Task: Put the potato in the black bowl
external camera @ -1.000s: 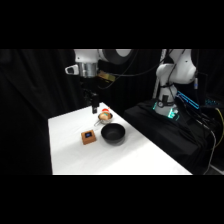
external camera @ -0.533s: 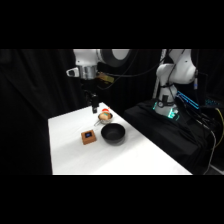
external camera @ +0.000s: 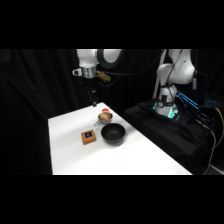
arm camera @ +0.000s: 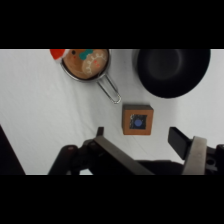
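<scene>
The potato (arm camera: 80, 61) is a tan-orange lump lying inside the silver pan (arm camera: 102, 77), next to pale and teal bits. In the side view the potato (external camera: 104, 117) shows in the same pan. The glossy black bowl (arm camera: 172, 70) stands apart from the pan; in the side view the black bowl (external camera: 113, 134) is just in front of it. My gripper (arm camera: 139, 136) hangs open above the table with nothing between its fingers. In the side view the gripper (external camera: 93, 102) is high above the table, near the brown block.
A brown square block with a dark blue top (arm camera: 137, 120) sits beside the bowl, below my fingers; the same block (external camera: 89, 136) shows in the side view. A small red thing (arm camera: 57, 52) lies against the pan's far side. The table's back edge is close behind the pan.
The wrist has shifted only slightly above the table near the block. Pan, bowl and block have not moved.
</scene>
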